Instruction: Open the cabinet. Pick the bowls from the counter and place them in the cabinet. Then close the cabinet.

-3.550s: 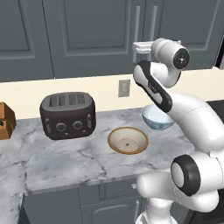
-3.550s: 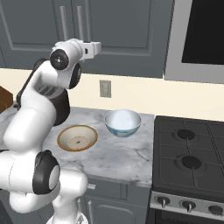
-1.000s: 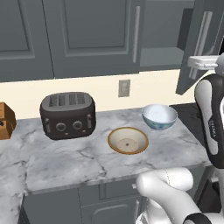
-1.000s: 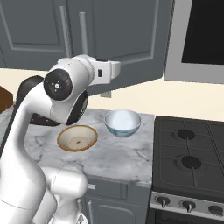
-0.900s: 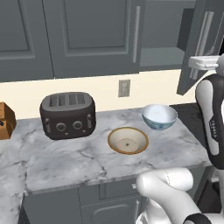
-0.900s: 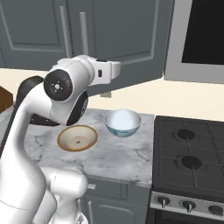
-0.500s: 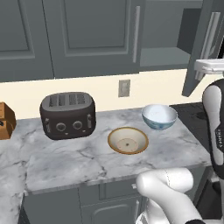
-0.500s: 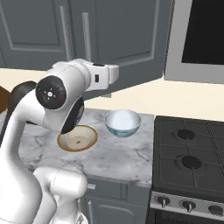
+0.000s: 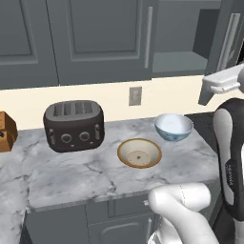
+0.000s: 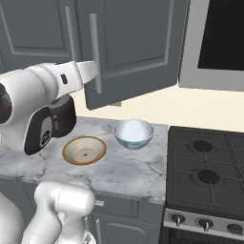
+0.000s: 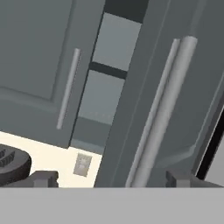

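Note:
The cabinet's (image 9: 100, 38) right door (image 10: 136, 52) stands swung open, showing the grey shelf (image 9: 178, 62) inside; the left door is shut. My gripper (image 10: 92, 71) is at the open door's silver handle (image 10: 96, 52). In the hand view the gripper (image 11: 113, 179) is open, its fingertips (image 11: 43, 178) wide apart on either side of that handle (image 11: 162, 113) without touching it. On the marble counter (image 9: 71, 176) sit the cream bowl (image 9: 139, 153) with a tan rim and, behind it to the right, the white bowl (image 9: 174, 127). They appear again as the cream bowl (image 10: 85, 150) and white bowl (image 10: 134, 133).
A dark toaster (image 9: 74, 125) stands on the counter at the left, with a wooden box (image 9: 5, 138) at the far left edge. A wall outlet (image 9: 135, 96) is on the backsplash. A black stove (image 10: 209, 171) adjoins the counter on the right, under a microwave (image 10: 219, 38).
The right cabinet door has swung further open with my hand following it. The jaws have spread wide and let go of the handle. The bowls have not moved.

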